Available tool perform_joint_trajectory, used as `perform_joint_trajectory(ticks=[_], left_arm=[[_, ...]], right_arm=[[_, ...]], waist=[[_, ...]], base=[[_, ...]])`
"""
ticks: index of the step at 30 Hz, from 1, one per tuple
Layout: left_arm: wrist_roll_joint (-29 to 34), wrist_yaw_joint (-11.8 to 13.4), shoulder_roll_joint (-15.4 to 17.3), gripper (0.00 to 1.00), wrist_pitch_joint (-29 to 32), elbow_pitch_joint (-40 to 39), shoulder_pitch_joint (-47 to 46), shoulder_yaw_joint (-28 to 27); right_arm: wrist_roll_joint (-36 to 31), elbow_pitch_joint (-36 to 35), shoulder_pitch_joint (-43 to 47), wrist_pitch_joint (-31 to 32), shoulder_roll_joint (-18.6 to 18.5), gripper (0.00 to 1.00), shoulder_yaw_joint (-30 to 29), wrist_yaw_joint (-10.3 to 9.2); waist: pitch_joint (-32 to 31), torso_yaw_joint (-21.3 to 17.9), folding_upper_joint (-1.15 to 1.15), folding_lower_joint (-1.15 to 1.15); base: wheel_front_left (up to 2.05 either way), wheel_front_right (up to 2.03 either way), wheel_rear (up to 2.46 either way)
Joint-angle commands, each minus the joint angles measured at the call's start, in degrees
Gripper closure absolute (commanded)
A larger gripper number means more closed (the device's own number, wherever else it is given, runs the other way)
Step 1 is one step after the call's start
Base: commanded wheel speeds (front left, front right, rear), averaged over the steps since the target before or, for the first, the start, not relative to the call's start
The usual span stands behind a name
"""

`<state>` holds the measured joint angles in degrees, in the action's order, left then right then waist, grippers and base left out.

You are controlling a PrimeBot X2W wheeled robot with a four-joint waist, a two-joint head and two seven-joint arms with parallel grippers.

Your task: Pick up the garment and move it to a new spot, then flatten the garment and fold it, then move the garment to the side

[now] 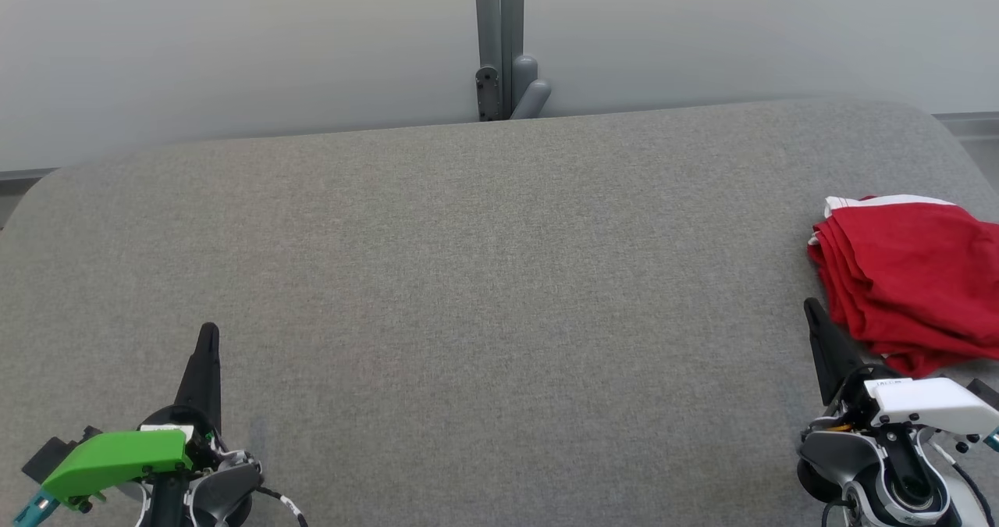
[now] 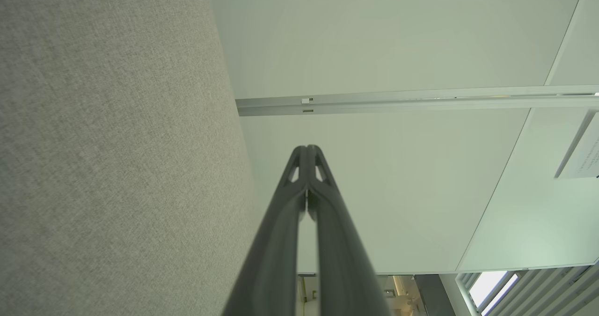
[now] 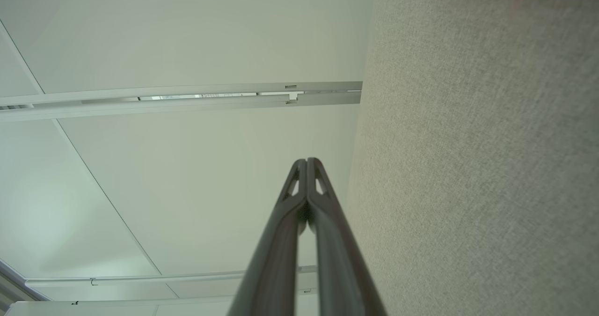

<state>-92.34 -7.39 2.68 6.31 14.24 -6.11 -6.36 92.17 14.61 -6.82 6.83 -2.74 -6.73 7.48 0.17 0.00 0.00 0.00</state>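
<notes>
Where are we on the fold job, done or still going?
Looks finished. Done: the red garment with white trim lies folded in layers at the right edge of the grey fabric table. In hand: nothing; the left gripper and right gripper both have their fingers shut and empty, low and apart from the cloth. Left: nothing that shows.

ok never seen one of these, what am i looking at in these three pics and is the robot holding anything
It is a two-armed robot at a grey padded table. The wide picture comes from a camera on its head, looking down. The left gripper sits at the lower left and the right gripper at the lower right. The other two pictures come from cameras on each wrist, looking along that gripper's own two dark fingers. Those fingers are pressed together with nothing between them, so neither holds anything. A red garment with white trim lies folded near the table's right edge, close beside the right gripper.
</notes>
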Motion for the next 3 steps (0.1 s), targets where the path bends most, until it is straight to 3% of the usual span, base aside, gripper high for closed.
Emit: perform_joint_trajectory(ticks=[1,3], left_arm=[[-0.17,-0.23,0.38,1.00,0.02,-0.19,-0.57,-0.18],[-0.17,-0.23,0.38,1.00,0.02,-0.19,-0.57,-0.18]], right_arm=[[0.32,-0.22,0.14,0.26,-0.26,1.00,-0.10,0.02],[0.32,-0.22,0.14,0.26,-0.26,1.00,-0.10,0.02]], waist=[[0.00,0.00,0.00,0.00],[0.00,0.00,0.00,0.00]], base=[[0.00,0.00,0.00],[0.00,0.00,0.00]])
